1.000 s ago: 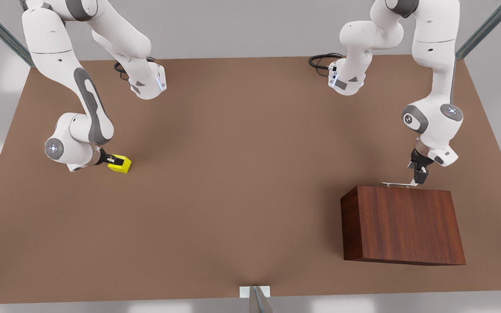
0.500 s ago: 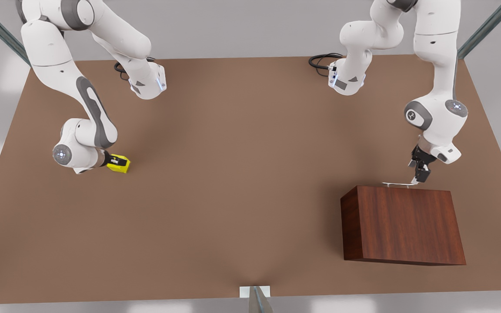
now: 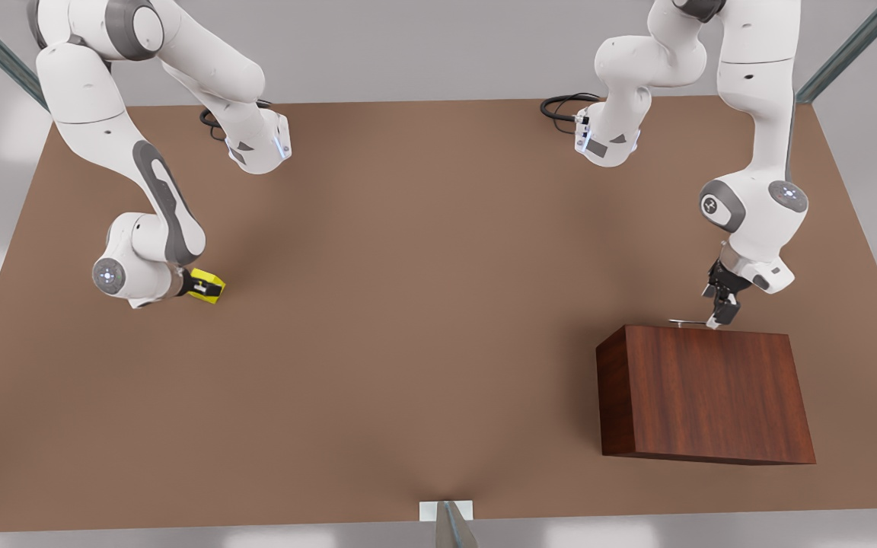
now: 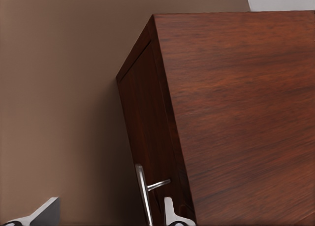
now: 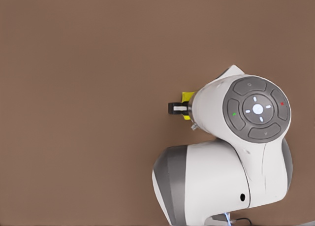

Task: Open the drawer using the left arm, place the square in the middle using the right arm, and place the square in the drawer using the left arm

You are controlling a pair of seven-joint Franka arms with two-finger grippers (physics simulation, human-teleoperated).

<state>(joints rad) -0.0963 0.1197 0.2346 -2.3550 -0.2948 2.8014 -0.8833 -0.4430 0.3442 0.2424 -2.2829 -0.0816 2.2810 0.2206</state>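
since earlier: both wrists shift slightly | left gripper lower right, jaws spread at handle, drawer closed | right gripper left, pinching square | nothing finished

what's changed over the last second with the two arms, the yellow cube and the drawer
The left gripper slid along the slim silver bar handle toward the front view's left. The right gripper settled lower over the small yellow cube. The reddish-brown wooden cabinet stayed put, drawer still shut.

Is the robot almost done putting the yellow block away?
Not nearly. The drawer looks closed; the left gripper is at its handle. The right gripper is around the square, on the front view's left. Moving it to the middle and into the drawer remains.
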